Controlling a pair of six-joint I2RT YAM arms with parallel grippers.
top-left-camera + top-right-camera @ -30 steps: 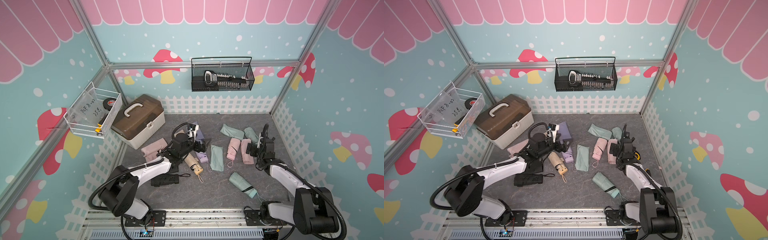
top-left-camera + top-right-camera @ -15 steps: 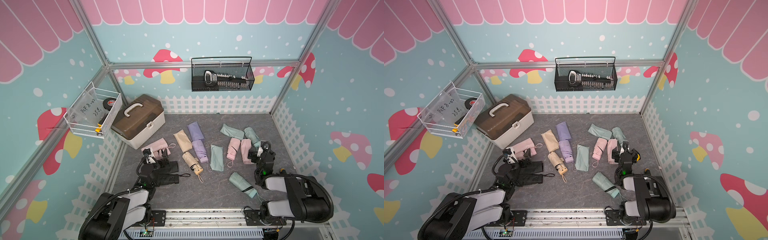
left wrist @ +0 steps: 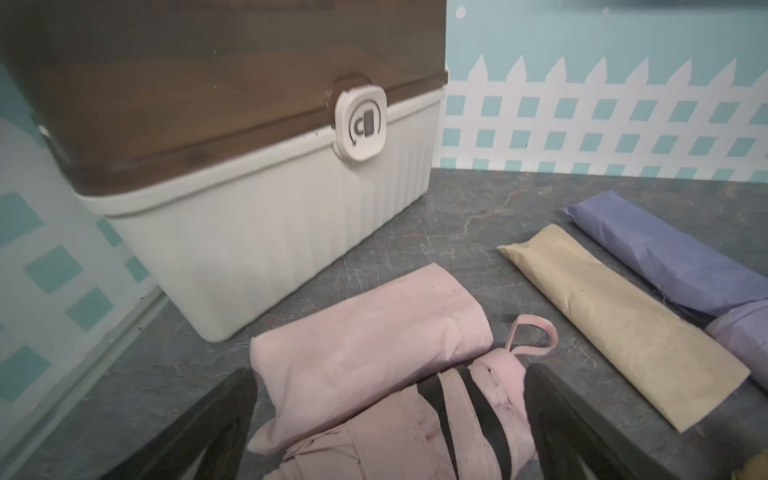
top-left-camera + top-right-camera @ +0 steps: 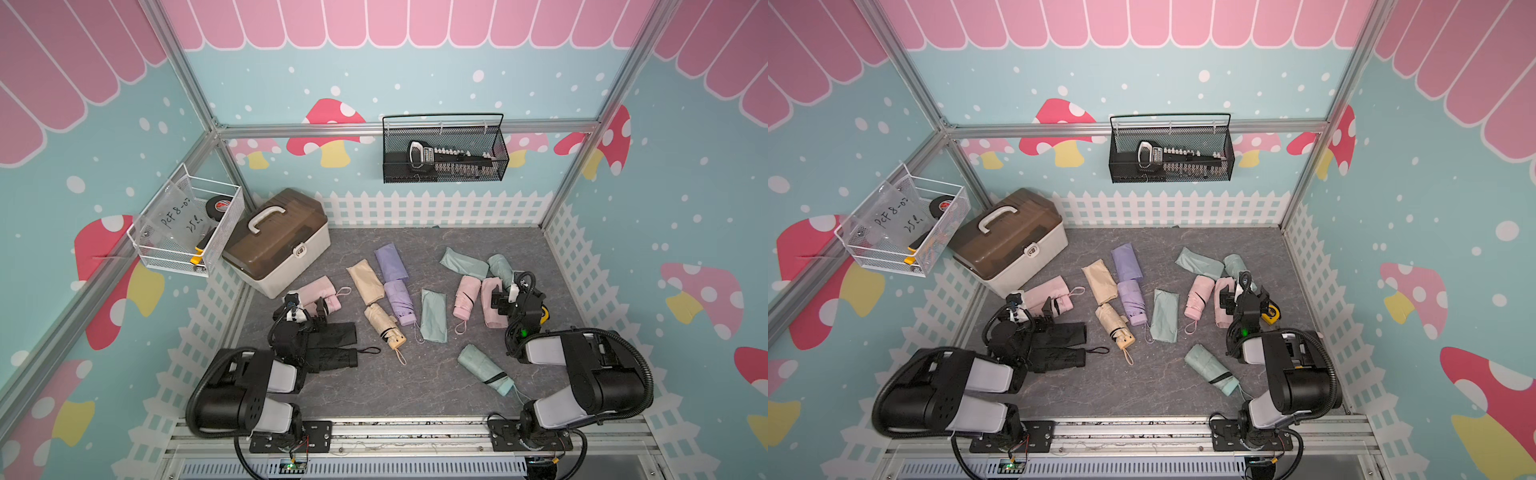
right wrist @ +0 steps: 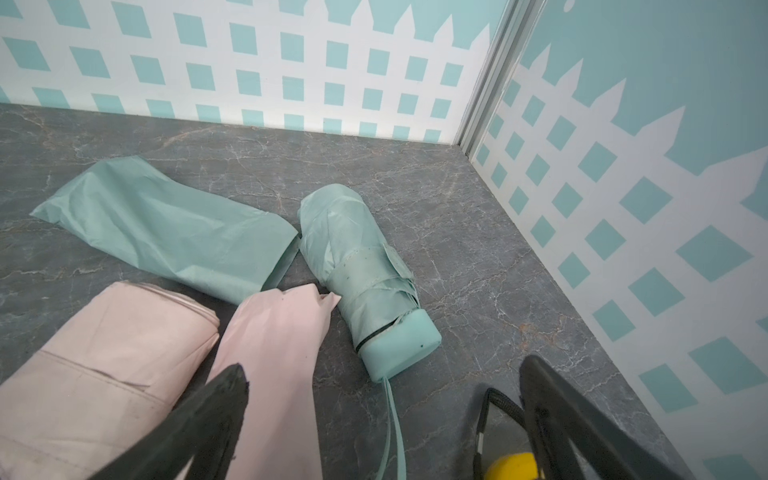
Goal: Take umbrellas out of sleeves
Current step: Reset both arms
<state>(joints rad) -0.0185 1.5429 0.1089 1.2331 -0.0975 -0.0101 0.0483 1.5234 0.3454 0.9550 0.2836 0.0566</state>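
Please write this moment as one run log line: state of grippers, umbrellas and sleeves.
left gripper: open, empty | right gripper: open, empty | umbrellas: all seven out | sleeves: flat, beside them

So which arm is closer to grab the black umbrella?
Left. The black umbrella lies close by the left gripper, open and empty; the right gripper, open too, is far across the table by a pink sleeve.

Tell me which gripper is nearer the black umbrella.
Left. The left gripper hangs just beyond the black umbrella; the right gripper is far off on the other side, beside a mint umbrella.
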